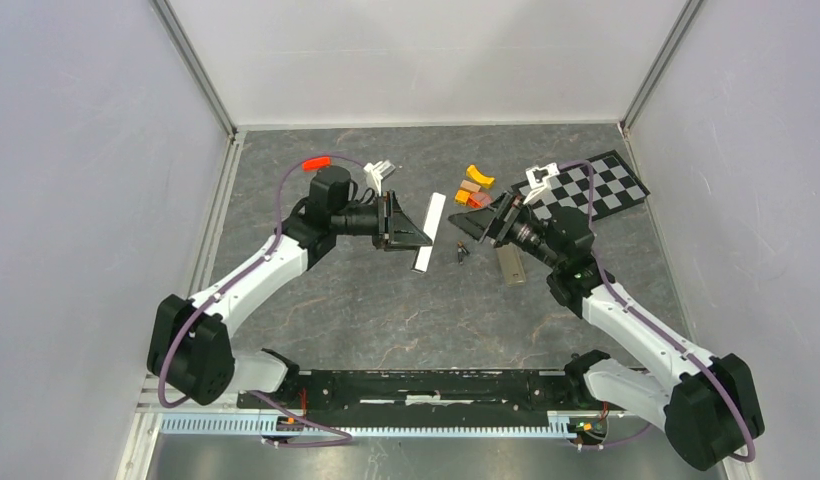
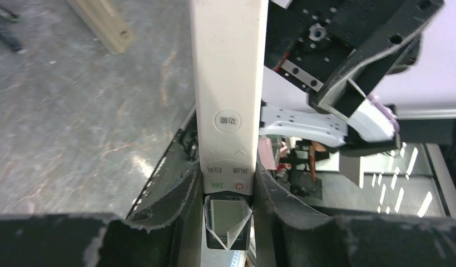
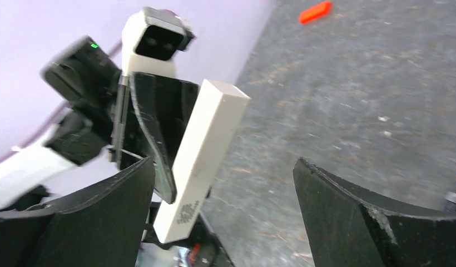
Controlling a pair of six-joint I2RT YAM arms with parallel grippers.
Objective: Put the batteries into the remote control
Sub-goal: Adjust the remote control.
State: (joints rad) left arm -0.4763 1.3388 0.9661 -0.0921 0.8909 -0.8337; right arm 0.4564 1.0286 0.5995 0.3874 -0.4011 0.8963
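My left gripper (image 1: 418, 232) is shut on the remote control (image 1: 426, 255), a slim white bar held off the table. The left wrist view shows its button face (image 2: 228, 67) running away between the fingers (image 2: 176, 200), with a power key and a black display end at the grip (image 2: 227, 172). My right gripper (image 1: 474, 224) faces it from the right, a short gap away. In the right wrist view it stands wide open (image 3: 224, 167) and holds nothing, with the remote (image 3: 206, 150) ahead on the left. The batteries (image 1: 460, 250), small and dark, lie on the table below the two grippers (image 2: 8, 38).
A short tan-grey flat piece (image 1: 510, 264) lies under the right wrist (image 2: 100, 22). Orange and yellow blocks (image 1: 472, 185) sit behind the right gripper, beside a checkerboard (image 1: 596, 185). A red piece (image 1: 316, 160) lies at the back left.
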